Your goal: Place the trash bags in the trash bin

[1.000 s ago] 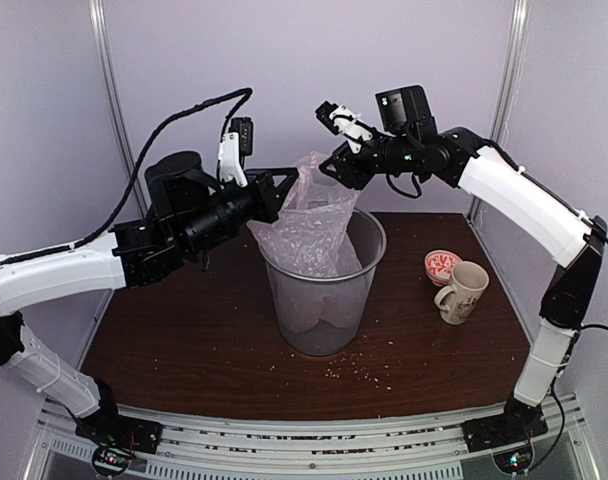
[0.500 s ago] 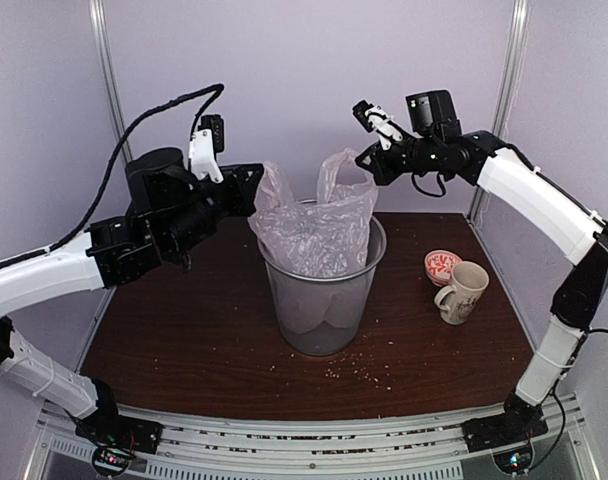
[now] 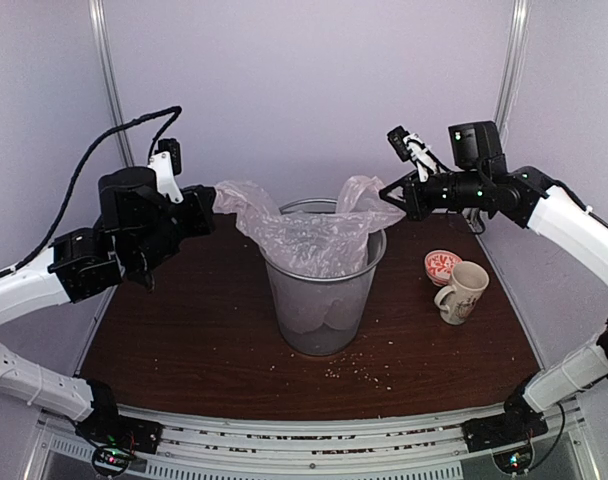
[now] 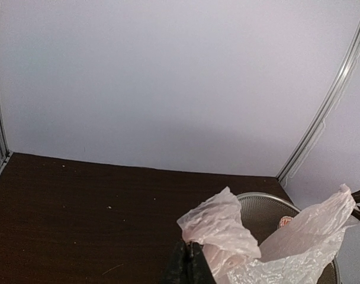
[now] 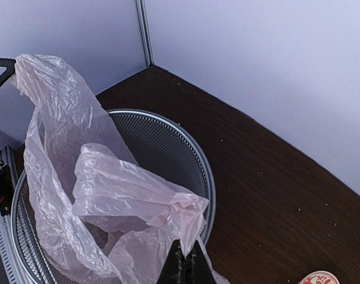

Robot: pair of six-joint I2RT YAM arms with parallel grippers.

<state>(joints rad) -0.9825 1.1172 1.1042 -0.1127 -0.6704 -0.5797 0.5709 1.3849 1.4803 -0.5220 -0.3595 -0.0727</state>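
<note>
The thin pinkish-white trash bag (image 3: pixel 306 236) hangs with its lower part inside the grey see-through trash bin (image 3: pixel 324 300) in the middle of the table. Its mouth is stretched wide above the metal rim. My left gripper (image 3: pixel 212 198) is shut on the bag's left handle, out to the left of the bin. My right gripper (image 3: pixel 389 195) is shut on the right handle, just past the bin's right rim. In the left wrist view the left gripper (image 4: pixel 195 248) pinches the film of the bag (image 4: pixel 224 222). In the right wrist view the right gripper (image 5: pixel 186 251) pinches the bag (image 5: pixel 121 189) over the bin rim (image 5: pixel 195 148).
A cream patterned mug (image 3: pixel 465 292) and a small red-and-white bowl (image 3: pixel 441 265) stand to the right of the bin. Crumbs (image 3: pixel 359 372) lie on the dark wooden table in front of the bin. Walls close in the back and both sides.
Both arms have swung outward and lower, pulling the bag's handles apart and spreading its mouth over the bin. The right gripper has shut on the right handle.
</note>
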